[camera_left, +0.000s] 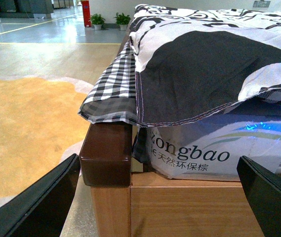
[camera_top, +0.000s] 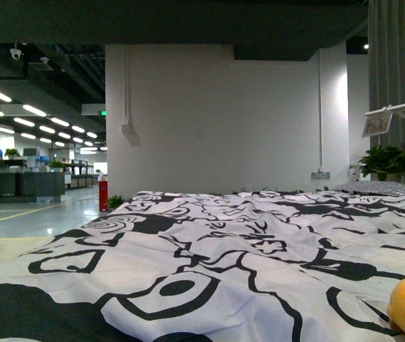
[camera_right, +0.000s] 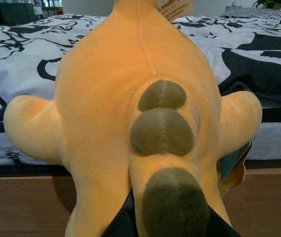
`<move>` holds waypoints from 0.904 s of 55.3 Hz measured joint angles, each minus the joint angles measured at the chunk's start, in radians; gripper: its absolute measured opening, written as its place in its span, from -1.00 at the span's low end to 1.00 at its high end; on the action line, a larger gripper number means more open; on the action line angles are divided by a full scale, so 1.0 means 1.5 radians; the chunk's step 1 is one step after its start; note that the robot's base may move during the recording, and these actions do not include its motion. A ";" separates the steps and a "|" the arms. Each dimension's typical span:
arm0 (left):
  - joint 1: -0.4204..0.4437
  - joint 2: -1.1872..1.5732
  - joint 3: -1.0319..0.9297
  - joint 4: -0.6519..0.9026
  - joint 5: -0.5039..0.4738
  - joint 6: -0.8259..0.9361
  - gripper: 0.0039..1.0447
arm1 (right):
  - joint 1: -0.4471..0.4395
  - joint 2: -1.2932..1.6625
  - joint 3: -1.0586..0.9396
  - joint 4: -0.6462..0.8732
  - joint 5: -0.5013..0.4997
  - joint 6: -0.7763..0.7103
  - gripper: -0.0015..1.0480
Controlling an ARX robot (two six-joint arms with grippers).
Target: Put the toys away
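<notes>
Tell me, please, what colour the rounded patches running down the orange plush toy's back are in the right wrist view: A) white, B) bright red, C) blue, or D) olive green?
D: the three rounded patches lined up along the back of the plush toy are a dull olive green against its orange fabric.

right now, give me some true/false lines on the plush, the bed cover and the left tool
1. The plush is orange with dark spots. True.
2. The left tool holds the plush. False: it is open and empty, near a wooden post.
3. The cover is plain white. False: it has a black and white pattern.
4. A potted plant stands beyond the cover, on the right. True.
</notes>
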 joint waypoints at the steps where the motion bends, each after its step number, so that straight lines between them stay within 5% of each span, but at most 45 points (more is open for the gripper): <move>1: 0.000 0.000 0.000 0.000 0.000 0.000 0.88 | 0.000 0.000 0.000 0.000 0.000 0.000 -0.88; 50: 0.000 0.000 0.000 0.000 0.000 0.000 0.88 | 0.000 0.002 0.000 -0.007 -0.005 0.000 -0.88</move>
